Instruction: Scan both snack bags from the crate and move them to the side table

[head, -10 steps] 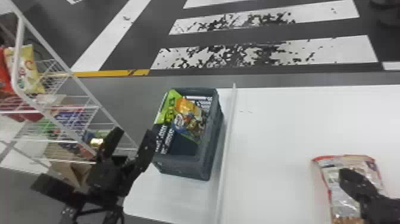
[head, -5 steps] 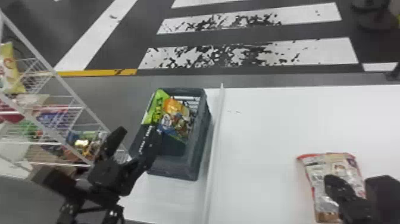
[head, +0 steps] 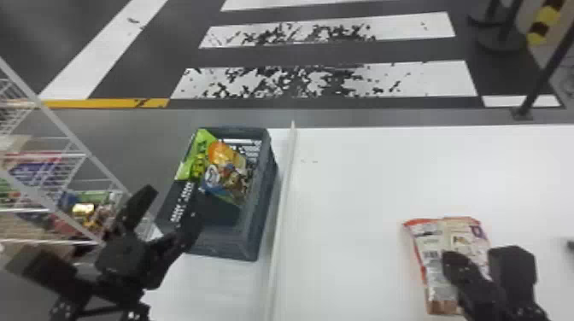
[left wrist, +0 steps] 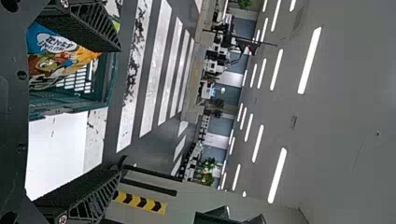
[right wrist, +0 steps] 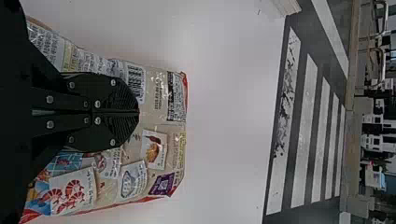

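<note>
The step in hand looks like the right tool's work on the bag already on the counter; the crate point(head: 262, 205) stands left of centre in the head view. Inside it are a green bag point(head: 204, 138) along the left wall and an orange-and-blue bag point(head: 224, 158) beside it. The left tool point(head: 173, 198) is at the crate's lower left corner in that view, its fingers spread with nothing between them. The next move probably calls for keeping those fingers open and idle by the crate while the right tool works at the counter.

At the lower right of the head view, a red-edged bag point(head: 427, 243) lies flat on the white counter point(head: 384, 183), and the right tool point(right wrist: 138, 112) is over it. That tool's fingers are together, and I see no part of the bag pinched in them; whether they press on it, I cannot tell. Whether this bag is scanned cannot be told either.

The right wrist view brings out that bag's barcode point(right wrist: 136, 84), facing up just beside the closed fingertips, and the seam where the fingers meet. The left wrist view gives the gap between the left fingers and the cartoon figure on the orange-and-blue bag; the head view gives the crate's place beside the raised strip point(head: 284, 205).
</note>
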